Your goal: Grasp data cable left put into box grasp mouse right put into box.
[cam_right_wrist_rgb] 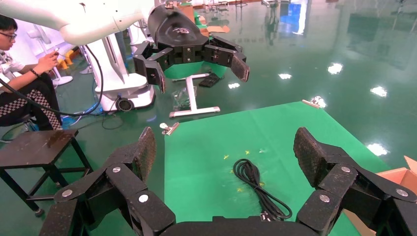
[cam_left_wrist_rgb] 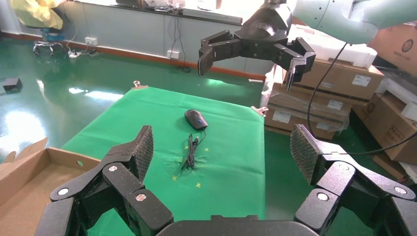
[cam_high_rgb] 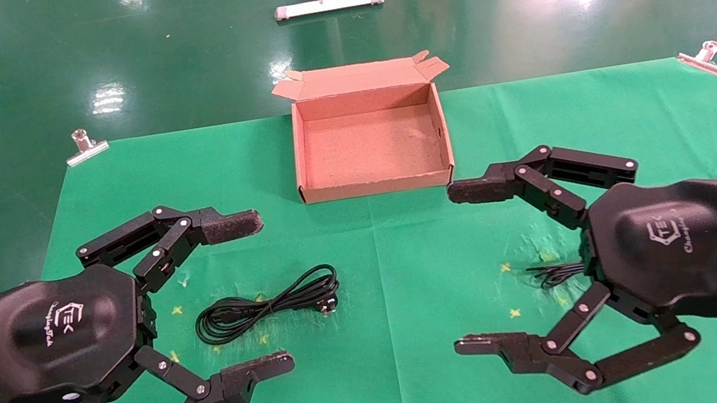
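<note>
- The desk (cam_high_rgb: 421,334), under a green cloth, carries everything; metal clips (cam_high_rgb: 86,147) pin the cloth at its far corners, with one more at the near left corner.
- The left gripper (cam_high_rgb: 259,294) hangs above the left half of the desk, its fingers (cam_high_rgb: 231,226) spread wide apart and holding nothing.
- The right gripper (cam_high_rgb: 471,268) mirrors it over the right half, its fingers also wide apart and empty.
- The box (cam_high_rgb: 376,188) sits at the far middle of the desk, open and with nothing inside, so neither item has been delivered. Judging from this, the task is at its very start.
- The data cable (cam_high_rgb: 267,305) lies as a looped bundle on the left, roughly between the left gripper's spread fingers in the head view but down on the cloth, apart from them. It needs grasping and carrying far and slightly right to the box.
- The mouse (cam_left_wrist_rgb: 196,119) rests on the right side; the head view hides it under the right gripper, showing only its thin cord (cam_high_rgb: 556,273). The left wrist view shows it upright on the cloth with the cord trailing off.
- Small yellow crosses (cam_high_rgb: 505,267) mark the cloth around both items.
- Nothing lies between either item and the box. The loose mouse cord could drag or catch on the box wall, I would guess.
</note>
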Controlling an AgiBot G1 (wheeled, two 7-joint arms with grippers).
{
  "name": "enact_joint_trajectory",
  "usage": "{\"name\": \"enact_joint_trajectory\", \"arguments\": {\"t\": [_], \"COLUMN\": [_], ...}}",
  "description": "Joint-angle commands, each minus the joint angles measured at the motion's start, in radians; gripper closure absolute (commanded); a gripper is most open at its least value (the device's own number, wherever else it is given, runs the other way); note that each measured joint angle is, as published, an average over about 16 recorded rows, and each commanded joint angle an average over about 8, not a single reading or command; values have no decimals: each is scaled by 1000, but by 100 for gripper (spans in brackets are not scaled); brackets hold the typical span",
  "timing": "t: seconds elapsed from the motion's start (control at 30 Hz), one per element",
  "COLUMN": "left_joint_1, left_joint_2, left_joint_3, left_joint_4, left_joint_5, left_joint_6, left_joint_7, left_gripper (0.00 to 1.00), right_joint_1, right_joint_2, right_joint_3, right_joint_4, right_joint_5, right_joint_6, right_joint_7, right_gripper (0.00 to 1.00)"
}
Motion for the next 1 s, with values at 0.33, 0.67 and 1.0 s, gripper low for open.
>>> {"name": "enact_joint_trajectory", "arguments": {"t": [0.33, 0.67, 1.0], "left_joint_1": [0, 0, -2], "left_joint_2": [0, 0, -13], "left_joint_3": [0, 0, 22], "left_joint_4": [0, 0, -5], "left_joint_5": [0, 0, 52], "left_joint_6": [0, 0, -5], "left_joint_7": [0, 0, -15], "left_gripper": [0, 0, 0], "right_joint_1": [0, 0, -1], "right_joint_2": [0, 0, 10], "right_joint_3": [0, 0, -3], "right_joint_4": [0, 0, 11], "right_joint_5": [0, 0, -36], "right_joint_6": [0, 0, 14], "right_joint_7": [0, 0, -16], "right_gripper": [0, 0, 0]}}
